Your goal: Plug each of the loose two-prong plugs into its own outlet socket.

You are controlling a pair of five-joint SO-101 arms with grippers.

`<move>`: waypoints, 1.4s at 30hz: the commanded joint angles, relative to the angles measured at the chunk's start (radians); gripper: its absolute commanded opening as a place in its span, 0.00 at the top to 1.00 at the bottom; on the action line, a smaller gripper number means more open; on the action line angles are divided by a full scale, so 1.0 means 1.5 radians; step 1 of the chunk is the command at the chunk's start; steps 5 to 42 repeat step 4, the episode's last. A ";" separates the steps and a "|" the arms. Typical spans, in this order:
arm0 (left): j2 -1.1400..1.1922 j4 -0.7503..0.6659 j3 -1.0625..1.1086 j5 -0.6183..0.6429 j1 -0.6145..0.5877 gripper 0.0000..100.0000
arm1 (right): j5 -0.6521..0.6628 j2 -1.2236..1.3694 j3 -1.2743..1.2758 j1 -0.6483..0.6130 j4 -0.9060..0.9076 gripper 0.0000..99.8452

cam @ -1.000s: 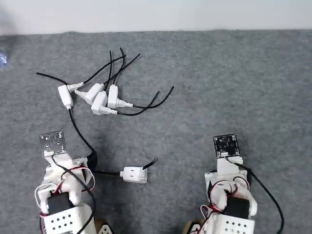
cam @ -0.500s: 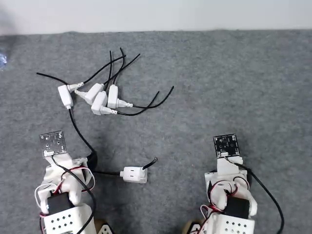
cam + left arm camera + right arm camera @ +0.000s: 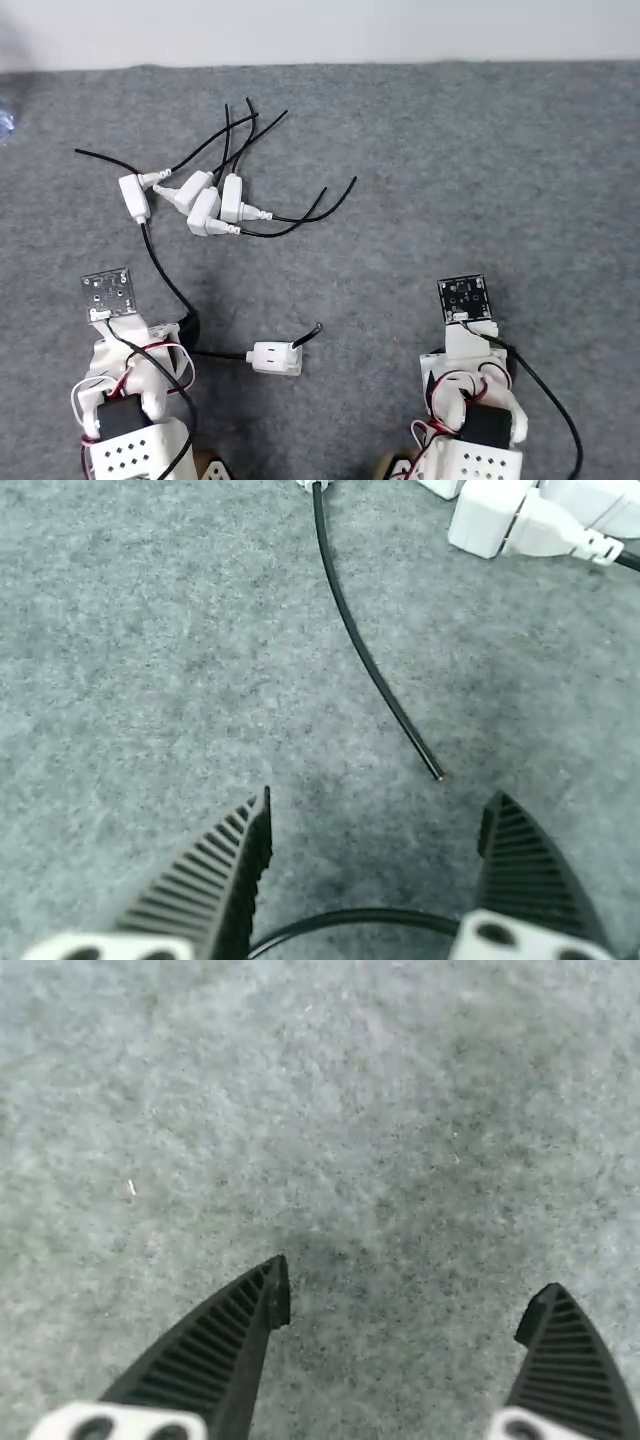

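The lone white connector [image 3: 275, 357] is lying at the lower centre of the high view, just right of the left arm [image 3: 130, 400] and well apart from the right arm [image 3: 470, 400], so the left arm is sitting nearer; its long axis is running left to right across the frame, a short black lead leaving its right end toward the upper right; whether it is plug or socket I cannot tell. The cluster of 4 white connectors [image 3: 205, 205] is lying at the upper left, up-frame of the left arm, their leads fanning upward and rightward. The left gripper [image 3: 380, 800] is gaping wide and gripping nothing, a black cable [image 3: 370, 660] stretching ahead of it; the right gripper [image 3: 415, 1275] is likewise gaping wide, empty, over the gray carpet [image 3: 450, 180].
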 commanded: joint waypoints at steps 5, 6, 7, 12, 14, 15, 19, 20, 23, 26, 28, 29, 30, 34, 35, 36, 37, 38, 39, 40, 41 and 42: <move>-0.005 0.000 -0.011 -0.005 -0.004 0.68 | -0.004 -0.007 0.013 0.007 0.005 0.64; -0.005 0.000 -0.011 -0.005 -0.004 0.68 | -0.004 -0.007 0.013 0.007 0.005 0.64; -0.005 0.000 -0.011 -0.005 -0.004 0.68 | -0.004 -0.007 0.013 0.007 0.005 0.64; -0.005 0.000 -0.011 -0.005 -0.004 0.68 | -0.004 -0.007 0.013 0.007 0.005 0.64; -0.005 0.000 -0.011 -0.005 -0.004 0.68 | -0.004 -0.007 0.013 0.007 0.005 0.64; -0.005 0.000 -0.011 -0.005 -0.004 0.68 | -0.004 -0.007 0.013 0.007 0.005 0.64; -0.005 0.000 -0.011 -0.005 -0.004 0.68 | -0.004 -0.007 0.013 0.007 0.005 0.64; -0.005 0.000 -0.011 -0.005 -0.004 0.68 | -0.004 -0.007 0.013 0.007 0.005 0.64; -0.005 0.000 -0.011 -0.005 -0.004 0.68 | -0.004 -0.007 0.013 0.007 0.005 0.64; -0.005 0.000 -0.011 -0.005 -0.004 0.68 | -0.004 -0.007 0.013 0.007 0.005 0.64; -0.005 0.000 -0.011 -0.005 -0.004 0.68 | -0.004 -0.007 0.013 0.007 0.005 0.64; -0.005 0.000 -0.011 -0.005 -0.004 0.68 | -0.004 -0.007 0.013 0.007 0.005 0.64; -0.005 0.000 -0.011 -0.005 -0.004 0.68 | -0.004 -0.007 0.013 0.007 0.005 0.64; -0.005 0.000 -0.011 -0.005 -0.004 0.68 | -0.004 -0.007 0.013 0.007 0.005 0.64; -0.005 0.000 -0.011 -0.005 -0.004 0.68 | -0.004 -0.007 0.013 0.007 0.005 0.64; -0.005 0.000 -0.011 -0.005 -0.004 0.68 | -0.004 -0.007 0.013 0.007 0.005 0.64; -0.005 0.000 -0.011 -0.005 -0.004 0.68 | -0.004 -0.007 0.013 0.007 0.005 0.64; -0.005 0.000 -0.011 -0.005 -0.004 0.68 | -0.004 -0.007 0.013 0.007 0.005 0.64; -0.005 0.000 -0.011 -0.005 -0.004 0.68 | -0.004 -0.007 0.013 0.007 0.005 0.64; -0.005 0.000 -0.011 -0.005 -0.004 0.68 | -0.004 -0.007 0.013 0.007 0.005 0.64; -0.005 0.000 -0.011 -0.005 -0.004 0.68 | -0.004 -0.007 0.013 0.007 0.005 0.64; -0.005 0.000 -0.011 -0.005 -0.004 0.68 | -0.004 -0.007 0.013 0.007 0.005 0.64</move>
